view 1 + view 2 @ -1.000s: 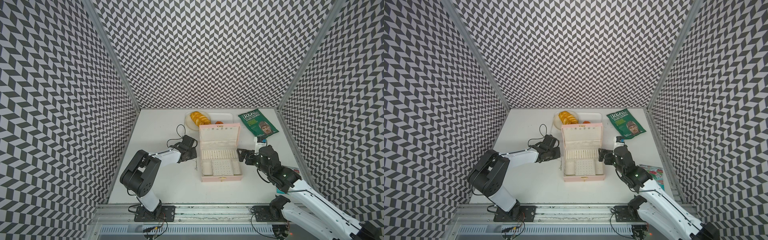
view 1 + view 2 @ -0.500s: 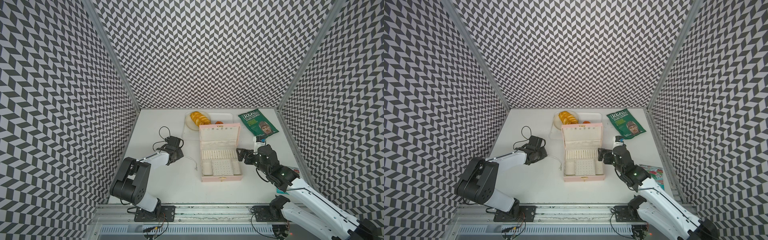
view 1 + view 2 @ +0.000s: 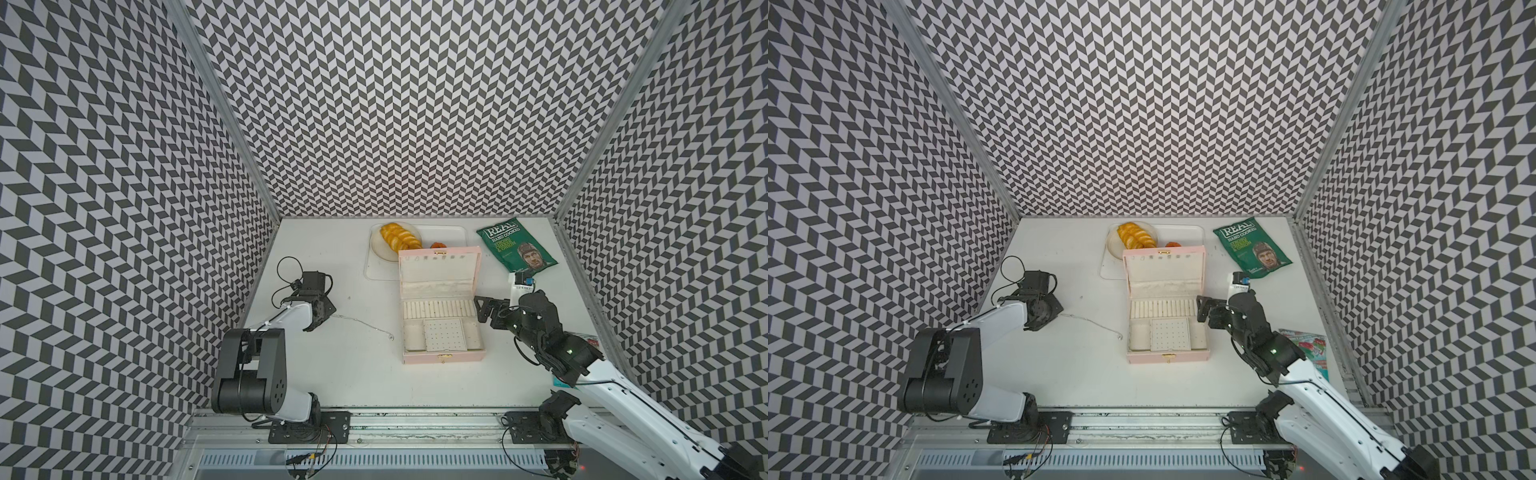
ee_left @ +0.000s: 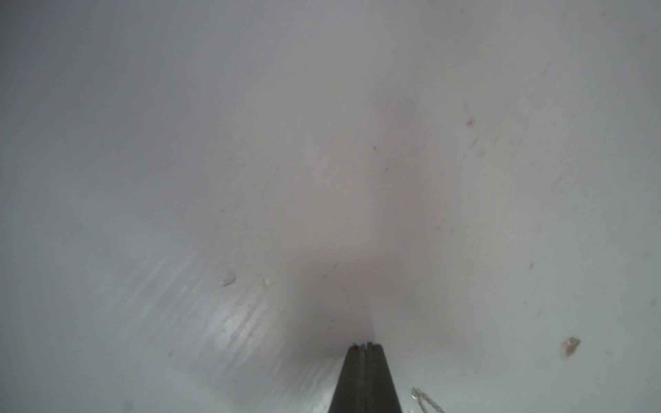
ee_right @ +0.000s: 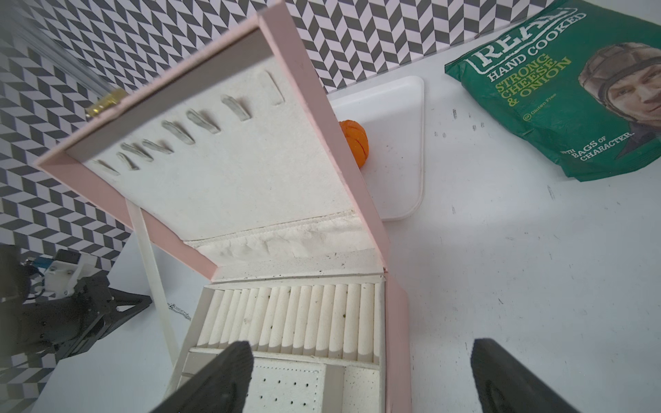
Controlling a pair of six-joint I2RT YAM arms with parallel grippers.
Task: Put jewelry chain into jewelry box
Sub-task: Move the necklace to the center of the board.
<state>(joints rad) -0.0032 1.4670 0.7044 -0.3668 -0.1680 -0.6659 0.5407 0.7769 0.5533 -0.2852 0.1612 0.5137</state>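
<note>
Left gripper (image 4: 365, 347): fingers together, well left of the jewelry box (image 3: 419, 357).
Jewelry chain (image 3: 365, 325): starts just beside that gripper — trails right toward the box.
Right gripper (image 5: 361, 348): jaws apart — straddling the box's right wall.

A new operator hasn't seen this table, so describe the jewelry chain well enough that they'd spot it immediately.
Start at the open pink jewelry box mid-table. On the white tabletop between it and the left claw lies the jewelry chain, running almost straight, its tiny pendant at the box end. Unlike the arms' thick black cables, it is silver and thread-thin.
</note>
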